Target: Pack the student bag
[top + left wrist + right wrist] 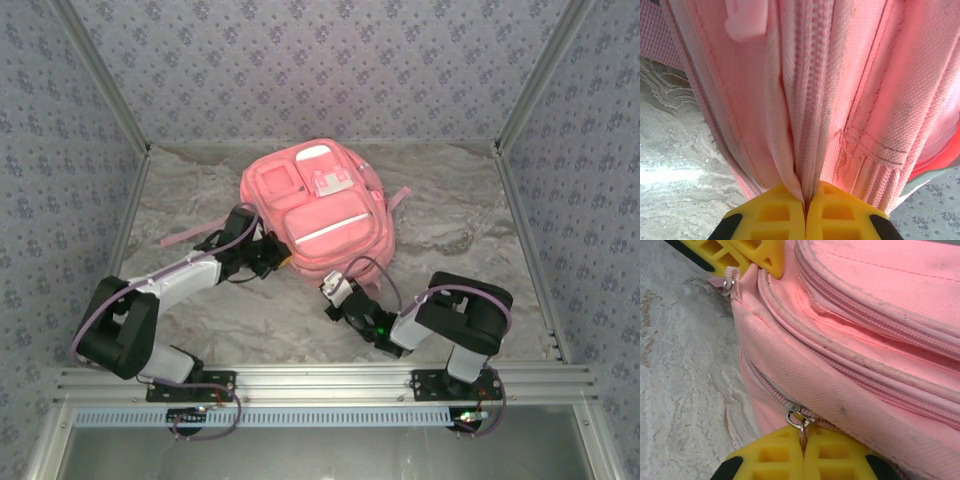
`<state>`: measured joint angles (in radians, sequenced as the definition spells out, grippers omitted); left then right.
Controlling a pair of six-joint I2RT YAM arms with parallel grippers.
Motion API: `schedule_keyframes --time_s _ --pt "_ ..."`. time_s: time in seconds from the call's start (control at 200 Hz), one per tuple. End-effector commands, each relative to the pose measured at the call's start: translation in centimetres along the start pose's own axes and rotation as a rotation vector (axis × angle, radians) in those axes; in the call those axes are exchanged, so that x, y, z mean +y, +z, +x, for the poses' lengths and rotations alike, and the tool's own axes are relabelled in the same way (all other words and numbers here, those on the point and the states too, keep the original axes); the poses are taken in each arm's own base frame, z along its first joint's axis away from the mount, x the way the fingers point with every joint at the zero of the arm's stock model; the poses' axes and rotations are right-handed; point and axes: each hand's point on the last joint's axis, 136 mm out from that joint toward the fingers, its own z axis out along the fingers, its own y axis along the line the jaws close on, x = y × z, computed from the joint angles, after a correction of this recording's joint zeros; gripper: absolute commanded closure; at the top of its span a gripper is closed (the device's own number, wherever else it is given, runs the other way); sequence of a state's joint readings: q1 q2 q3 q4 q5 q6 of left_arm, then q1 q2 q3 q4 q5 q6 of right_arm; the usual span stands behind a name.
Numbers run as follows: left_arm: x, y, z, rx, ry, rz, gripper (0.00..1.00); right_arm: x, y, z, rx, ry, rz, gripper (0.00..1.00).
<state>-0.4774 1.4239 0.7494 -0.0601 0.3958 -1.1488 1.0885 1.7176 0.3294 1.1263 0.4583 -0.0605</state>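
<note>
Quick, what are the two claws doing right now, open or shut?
Left claw: shut, pinching the student bag by its fabric along a zipper.
Right claw: shut on the bag's metal zipper pull.

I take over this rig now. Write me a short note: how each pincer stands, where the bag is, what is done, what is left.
Left pincer: shut on a fabric fold beside a zip of the bag.
Right pincer: shut on the zip pull at the bag's near side.
Bag: lies mid-table, front pockets up.
Done: both grips are set on the bag's edge.
Left: probably draw the zip along. I cannot tell whether it is to open or to close, nor what is inside.
</note>
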Motion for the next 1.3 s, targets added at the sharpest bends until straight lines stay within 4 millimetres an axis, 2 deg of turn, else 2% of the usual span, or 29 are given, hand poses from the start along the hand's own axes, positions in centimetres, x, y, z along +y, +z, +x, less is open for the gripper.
schedule_keyframes --time_s 0.0,0.275,0.515,0.605,0.675,0.839,1.079,1.194,1.294 --pt "0.1 -1.8 -2.0 -0.097 0.022 -0.023 1.00 -2.2 -0.2 1.0 0.043 0.012 0.080 1.00" --pt "2.2 -3.3 -2.9 -0.127 -0.013 -0.060 1.00 -1.4 0.9 -0.2 0.099 0.052 0.038 1.00" --pt "2.4 -3.4 -3.1 -0.129 -0.019 -0.065 1.00 0.7 0.0 -1.3 0.069 0.017 -0.076 1.00" --pt "2.0 -3.0 -3.1 -0.126 -0.014 -0.060 1.00 1.4 0.1 -1.5 0.132 0.038 -0.097 1.00" --pt "1.8 -2.7 -3.0 -0.122 -0.001 -0.064 1.00 1.5 0.0 -0.6 0.256 0.089 -0.091 1.00" --pt "2.0 -2.6 -3.0 -0.126 0.003 -0.079 1.00 -0.2 -0.2 0.4 0.445 0.188 -0.023 1.00" --pt "2.6 -3.5 -3.4 -0.161 -0.001 -0.102 1.00 -2.8 -0.9 1.4 0.547 0.284 0.038 1.00" --pt "2.8 -4.0 -3.8 -0.178 -0.004 -0.108 1.00 -3.2 -1.3 2.0 0.580 0.314 0.037 1.00" --pt "2.9 -4.1 -3.9 -0.179 -0.006 -0.107 1.00 -2.6 -1.3 1.9 0.583 0.339 0.002 1.00"
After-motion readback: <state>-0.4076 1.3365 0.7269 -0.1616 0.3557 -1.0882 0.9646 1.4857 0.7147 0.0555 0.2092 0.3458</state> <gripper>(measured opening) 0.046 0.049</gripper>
